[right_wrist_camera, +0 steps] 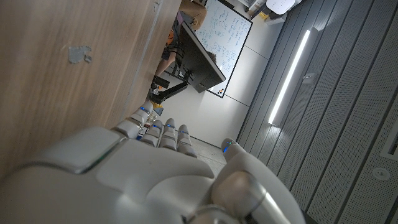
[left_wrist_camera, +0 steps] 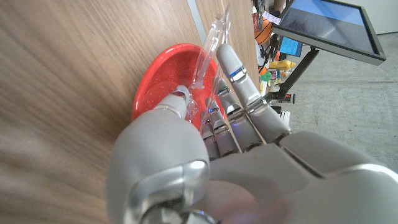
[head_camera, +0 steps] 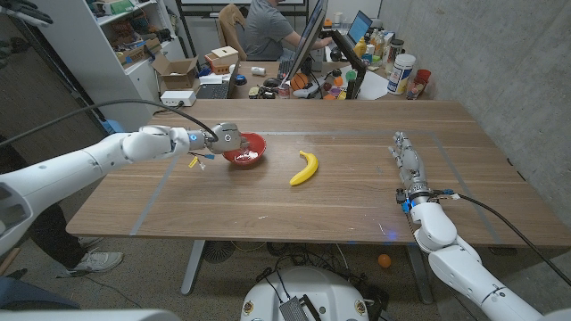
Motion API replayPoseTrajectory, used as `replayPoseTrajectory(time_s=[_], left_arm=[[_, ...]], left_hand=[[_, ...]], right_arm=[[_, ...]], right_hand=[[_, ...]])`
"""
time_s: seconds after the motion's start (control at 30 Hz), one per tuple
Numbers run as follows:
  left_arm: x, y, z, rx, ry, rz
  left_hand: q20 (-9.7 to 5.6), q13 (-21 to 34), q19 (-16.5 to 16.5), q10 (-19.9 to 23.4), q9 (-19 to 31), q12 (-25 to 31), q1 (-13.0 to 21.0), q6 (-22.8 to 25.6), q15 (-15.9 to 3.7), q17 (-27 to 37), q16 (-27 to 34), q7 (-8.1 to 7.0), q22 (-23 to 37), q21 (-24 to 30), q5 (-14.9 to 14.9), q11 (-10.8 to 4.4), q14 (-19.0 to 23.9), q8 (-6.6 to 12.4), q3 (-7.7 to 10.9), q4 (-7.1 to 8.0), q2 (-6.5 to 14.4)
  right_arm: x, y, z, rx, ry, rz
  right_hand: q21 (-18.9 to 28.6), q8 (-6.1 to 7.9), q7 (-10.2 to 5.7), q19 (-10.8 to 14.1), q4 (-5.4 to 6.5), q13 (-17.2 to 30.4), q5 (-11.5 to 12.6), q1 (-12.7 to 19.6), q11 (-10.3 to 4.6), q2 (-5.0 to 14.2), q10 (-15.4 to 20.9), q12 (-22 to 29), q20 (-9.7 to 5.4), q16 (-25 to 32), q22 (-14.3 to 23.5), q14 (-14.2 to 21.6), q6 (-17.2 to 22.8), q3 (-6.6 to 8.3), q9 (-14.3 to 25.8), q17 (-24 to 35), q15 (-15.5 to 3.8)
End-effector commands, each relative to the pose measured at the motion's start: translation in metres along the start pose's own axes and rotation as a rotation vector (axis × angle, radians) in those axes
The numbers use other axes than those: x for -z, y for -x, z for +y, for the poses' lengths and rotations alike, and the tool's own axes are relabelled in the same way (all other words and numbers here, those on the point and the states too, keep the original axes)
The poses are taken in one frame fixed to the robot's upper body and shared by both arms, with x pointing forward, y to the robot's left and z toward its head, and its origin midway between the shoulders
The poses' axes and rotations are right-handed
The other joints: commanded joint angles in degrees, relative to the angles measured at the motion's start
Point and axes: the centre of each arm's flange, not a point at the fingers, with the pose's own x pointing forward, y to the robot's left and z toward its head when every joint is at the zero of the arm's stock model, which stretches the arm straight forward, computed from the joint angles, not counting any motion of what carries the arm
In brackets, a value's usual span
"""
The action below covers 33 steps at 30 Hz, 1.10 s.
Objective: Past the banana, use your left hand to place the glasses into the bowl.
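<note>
Wooden table (head_camera: 357,192) at frame centre: my right hand (head_camera: 408,162) stands at right, fingers straight and together, holding nothing; the banana (head_camera: 305,168) lies mid-table; left of it my left hand (head_camera: 225,140) releases clear glasses (left_wrist_camera: 208,53) into the red bowl (head_camera: 247,150).

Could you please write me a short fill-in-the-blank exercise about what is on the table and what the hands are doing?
1. The left hand releases clear glasses into the ____ bowl.
2. The yellow fruit right of the bowl is a ____.
3. The right hand holds ____.

Missing words: red; banana; nothing
</note>
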Motion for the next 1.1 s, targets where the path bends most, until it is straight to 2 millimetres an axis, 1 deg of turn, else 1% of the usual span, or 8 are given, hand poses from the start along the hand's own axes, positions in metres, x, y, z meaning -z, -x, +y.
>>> replayPoseTrajectory(time_s=[0.03, 0.2, 0.3, 0.47, 0.63, 0.83, 0.93, 1.1], left_arm=[[0.000, -0.003, 0.005, 0.011, 0.027, 0.051], [0.000, -0.002, 0.006, 0.012, 0.051, 0.061], [0.001, -0.001, 0.007, 0.010, 0.071, 0.071], [0.003, 0.000, 0.009, 0.005, 0.079, 0.079], [0.008, 0.002, 0.012, -0.003, 0.117, 0.082], [0.014, 0.006, 0.017, -0.018, 0.128, 0.106], [0.018, 0.008, 0.020, -0.024, 0.138, 0.119], [0.021, 0.010, 0.023, -0.027, 0.167, 0.127]], left_hand=[[0.10, -0.04, 1.92, -0.51, 0.02, -0.47, -3.37, -1.20, -8.01, 0.25, 0.48, -0.23, 0.13, -0.54, 0.51, 0.35, -0.70, -0.60, -1.31, 1.92, -1.33], [0.34, -0.23, 3.76, -0.62, -0.10, -0.77, -6.97, -1.78, -7.86, 0.30, 0.85, -0.12, 0.08, -0.88, 0.72, 1.25, -0.52, -0.81, -2.91, 4.02, -2.41], [0.28, -0.34, 4.62, -0.19, -0.17, -0.71, -8.34, -1.82, -8.00, 0.26, 1.07, 0.97, 0.00, -1.24, 1.01, 1.77, -0.08, -0.81, -3.47, 4.89, -2.82], [0.37, -0.50, 5.70, 0.58, -0.27, -0.54, -10.13, -1.49, -8.01, 0.17, 1.24, 1.33, -0.05, -1.72, 1.35, 2.22, 0.55, -0.71, -4.23, 6.06, -3.41], [0.54, -0.59, 6.35, 1.48, -0.35, -0.28, -11.24, -0.93, -8.13, 0.15, 1.32, 1.20, -0.10, -2.18, 1.65, 1.96, 0.83, -0.55, -4.61, 6.87, -3.56], [1.15, -0.64, 6.23, 2.02, -0.42, -0.18, -11.81, 0.14, -8.16, 0.17, 1.27, 1.11, -0.15, -3.00, 2.12, 1.62, 0.71, -0.22, -4.44, 7.56, -2.92], [1.46, -0.69, 6.37, 2.33, -0.47, -0.13, -12.71, 0.81, -8.09, 0.17, 1.25, 1.30, -0.18, -3.58, 2.34, 1.31, 0.70, -0.08, -4.58, 8.32, -2.69], [2.06, -0.74, 5.86, 2.21, -0.54, -0.30, -13.54, 1.05, -8.04, 0.13, 0.98, 1.38, -0.14, -4.48, 2.65, 1.64, 0.06, -0.15, -4.65, 9.04, -2.41]], right_arm=[[0.000, -0.001, 0.002, -0.003, 0.000, 0.000], [0.001, -0.002, 0.003, -0.004, 0.003, 0.004], [0.001, -0.003, 0.004, -0.004, 0.002, 0.004], [0.000, -0.004, 0.004, -0.006, 0.003, 0.000], [-0.001, -0.005, 0.004, -0.009, 0.004, -0.002], [-0.002, -0.005, 0.004, -0.011, 0.004, -0.004], [-0.002, -0.005, 0.004, -0.012, 0.002, -0.006], [0.000, -0.005, 0.004, -0.013, 0.001, -0.004]], right_hand=[[0.18, -0.05, 0.47, -0.07, -0.18, 0.27, 0.39, 0.08, 0.23, 2.76, 0.31, -0.19, -3.87, -0.09, 0.15, 0.18, 0.19, 0.36, 0.12, -0.05, -0.46], [0.18, -0.05, 0.46, -0.08, -0.20, 0.27, 0.39, 0.09, 0.14, 2.77, 0.28, -0.20, -3.88, -0.09, 0.15, 0.21, 0.20, 0.37, 0.12, -0.06, -0.48], [0.18, -0.05, 0.44, -0.10, -0.20, 0.27, 0.39, 0.10, 0.19, 2.78, 0.28, -0.20, -3.90, -0.09, 0.15, 0.20, 0.19, 0.38, 0.12, -0.06, -0.49], [0.18, -0.05, 0.45, -0.10, -0.21, 0.27, 0.40, 0.11, 0.17, 2.79, 0.36, -0.17, -3.90, -0.10, 0.15, 0.20, 0.21, 0.39, 0.12, -0.06, -0.51], [0.18, -0.07, 0.48, -0.12, -0.21, 0.27, 0.40, 0.12, 0.22, 2.79, 0.31, -0.19, -3.88, -0.10, 0.15, 0.19, 0.16, 0.40, 0.12, -0.06, -0.49], [0.17, -0.09, 0.51, -0.14, -0.23, 0.27, 0.39, 0.12, 0.27, 2.73, 0.24, -0.22, -3.85, -0.12, 0.15, 0.16, 0.10, 0.38, 0.12, -0.06, -0.37], [0.17, -0.09, 0.52, -0.16, -0.23, 0.27, 0.39, 0.11, 0.22, 2.70, 0.22, -0.23, -3.84, -0.13, 0.15, 0.14, 0.11, 0.37, 0.12, -0.06, -0.40], [0.17, -0.10, 0.53, -0.17, -0.24, 0.27, 0.38, 0.10, 0.28, 2.65, 0.22, -0.23, -3.84, -0.11, 0.15, 0.17, 0.07, 0.34, 0.12, -0.06, -0.31]])
